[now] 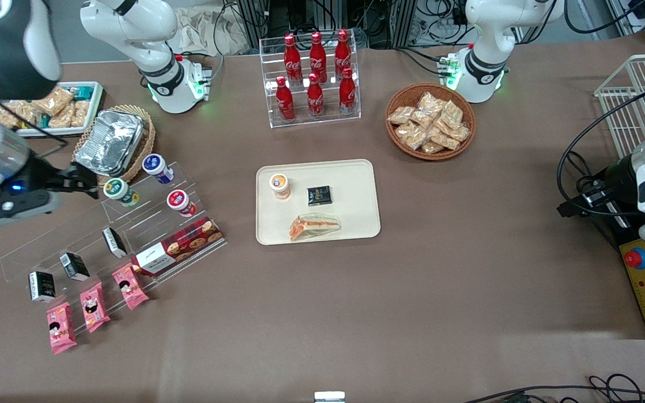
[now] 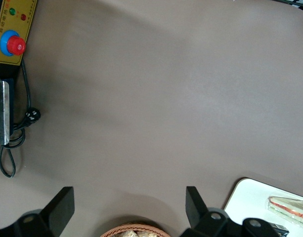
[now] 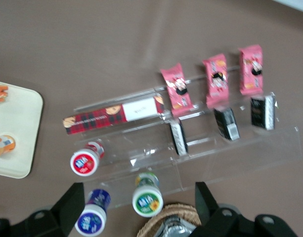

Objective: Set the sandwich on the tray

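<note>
Front view: the brown table [image 1: 389, 313] carries everything, and near its middle lies the tray [image 1: 356, 184] — a flat cream-beige rectangle with rounded corners and a low rim. Toward the working arm's end stands a clear acrylic stepped rack [image 1: 149, 224] with a red tartan biscuit box [image 1: 180, 245], three small lidded cups and dark packets on it, and pink snack packs [image 1: 92, 307] along its near edge. A crinkled foil container [image 1: 111, 141] sits in a wicker basket just beside the rack, farther from the camera.

The sandwich [image 1: 314, 226] rests on the tray, at its near edge — a triangular wedge in clear wrap, pale bread with orange-red filling showing along one side. On the same tray, farther from the camera, stand a small orange-lidded cup [image 1: 280, 185] and a black square packet [image 1: 318, 195], both apart from the sandwich.

The gripper [image 1: 94, 180] hangs above the rack, next to the foil container, well apart from the tray; in the right wrist view its two dark fingers [image 3: 74, 202] stand wide apart with nothing between them.
</note>
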{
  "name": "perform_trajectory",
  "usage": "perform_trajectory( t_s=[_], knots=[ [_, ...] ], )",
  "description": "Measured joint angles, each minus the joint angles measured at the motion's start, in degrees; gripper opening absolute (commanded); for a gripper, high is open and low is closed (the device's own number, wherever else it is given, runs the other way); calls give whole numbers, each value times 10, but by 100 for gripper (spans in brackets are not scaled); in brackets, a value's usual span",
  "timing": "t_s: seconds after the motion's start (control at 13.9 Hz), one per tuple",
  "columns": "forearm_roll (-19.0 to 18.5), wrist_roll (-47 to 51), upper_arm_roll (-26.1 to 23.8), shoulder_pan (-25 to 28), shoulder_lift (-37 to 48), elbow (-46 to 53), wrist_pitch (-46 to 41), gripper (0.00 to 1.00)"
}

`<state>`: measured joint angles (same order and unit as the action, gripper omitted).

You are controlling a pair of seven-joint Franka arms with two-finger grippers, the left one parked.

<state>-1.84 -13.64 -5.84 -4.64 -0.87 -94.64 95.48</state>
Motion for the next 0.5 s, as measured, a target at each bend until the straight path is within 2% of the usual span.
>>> perform_trajectory(
  t_s=[0.36,0.5],
  knots=[
    [16,86,42,2,46,-2,-44,99],
    [35,93,75,3,51,-4,-51,99]
  ],
)
